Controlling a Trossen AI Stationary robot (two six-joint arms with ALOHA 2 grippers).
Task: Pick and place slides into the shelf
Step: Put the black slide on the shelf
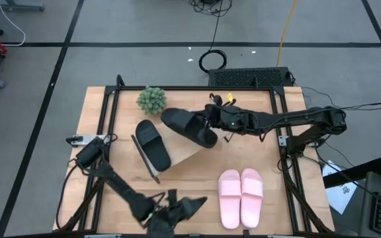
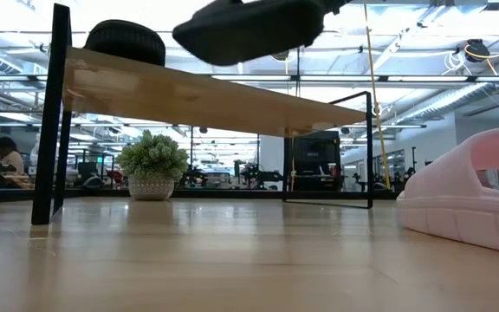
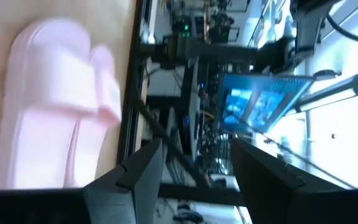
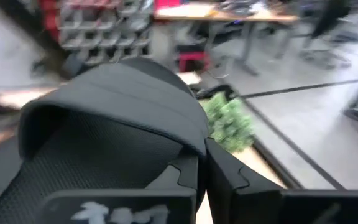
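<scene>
Slide (image 1: 187,127), black, was held clamped in the right gripper (image 1: 211,123) just above the shelf (image 1: 177,155), its long axis slanting beside the shelved slide (image 1: 153,144), while the left gripper (image 1: 194,203) was kept open near the pink pair (image 1: 241,196).

No legible text, labels, brands, numbers or signs in any view. White marking on the dark bar at the near edge of the right wrist view (image 4: 120,213): blurred, unreadable. Lit blue screen (image 3: 260,102) in the left wrist view: content indistinct
</scene>
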